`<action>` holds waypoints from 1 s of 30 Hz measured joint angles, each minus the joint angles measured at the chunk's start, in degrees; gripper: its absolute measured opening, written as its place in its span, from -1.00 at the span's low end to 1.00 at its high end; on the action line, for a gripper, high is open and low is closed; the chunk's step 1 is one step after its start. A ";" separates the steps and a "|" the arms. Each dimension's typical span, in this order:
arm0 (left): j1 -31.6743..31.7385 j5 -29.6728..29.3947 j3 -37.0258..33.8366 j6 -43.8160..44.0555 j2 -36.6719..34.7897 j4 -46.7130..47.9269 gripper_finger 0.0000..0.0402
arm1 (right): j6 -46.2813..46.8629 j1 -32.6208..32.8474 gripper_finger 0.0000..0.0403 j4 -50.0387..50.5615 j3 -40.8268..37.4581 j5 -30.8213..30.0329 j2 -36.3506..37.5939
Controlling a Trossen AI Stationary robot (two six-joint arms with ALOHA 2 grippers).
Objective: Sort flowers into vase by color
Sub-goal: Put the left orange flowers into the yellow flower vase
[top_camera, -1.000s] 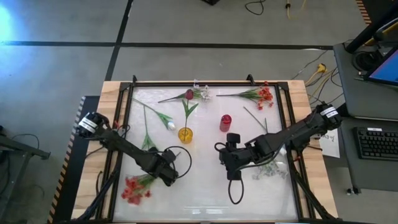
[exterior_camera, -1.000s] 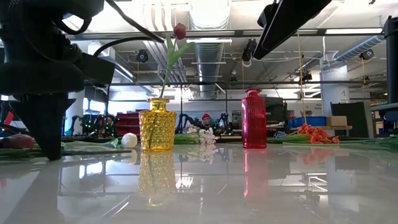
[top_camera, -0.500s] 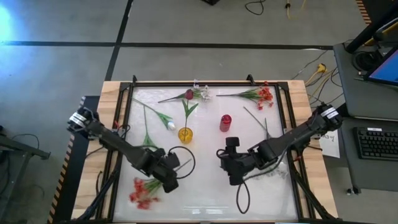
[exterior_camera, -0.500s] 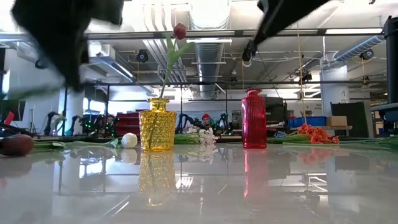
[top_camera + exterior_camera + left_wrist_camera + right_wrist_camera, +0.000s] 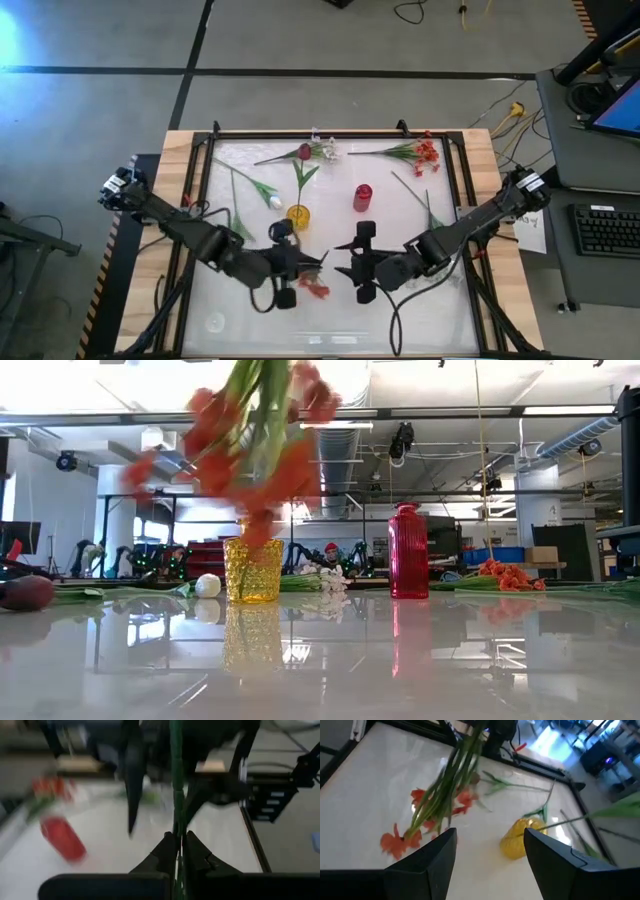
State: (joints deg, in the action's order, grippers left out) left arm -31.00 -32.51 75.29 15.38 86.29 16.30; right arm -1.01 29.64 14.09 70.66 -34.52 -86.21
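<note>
- The left gripper is over the near middle of the worktop, its jaws pinched tight on the green stems of a red-orange spray; in the left wrist view the stems run straight up between the fingers.
- The spray hangs blossoms-down above the white surface, clear of it, near the yellow vase but not over its mouth.
- The right gripper faces it just beside the blossoms, jaws wide and empty; the right wrist view shows the stems ahead of them, not between them.
- Likely a handover is being set up. If the left jaws let go before the right ones close, the spray would drop onto the worktop.
- A swing of the loose blossoms could knock the yellow vase, which already holds a dark red tulip.
- Beyond it stands the red vase, empty as far as I can tell.
- Farther off, along the back edge, lie another red-orange spray and white blossoms.
</note>
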 joint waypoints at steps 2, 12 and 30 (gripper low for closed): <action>-0.70 -1.75 0.08 -5.79 -0.03 -4.05 -1.00 | 1.86 0.92 0.11 -0.30 -0.24 -0.18 0.00; -0.82 -3.00 -10.88 -21.22 0.99 -30.99 -1.00 | 10.92 2.68 0.11 -6.62 -1.39 -0.01 -1.41; -0.84 -4.28 -16.39 -21.73 1.17 -39.92 -1.00 | 3.95 -1.18 -0.61 -24.26 -3.68 -3.20 -7.37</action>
State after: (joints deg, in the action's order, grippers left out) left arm -31.83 -36.79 58.89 -6.35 87.46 -23.62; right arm 2.94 28.46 -10.17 66.98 -37.72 -93.58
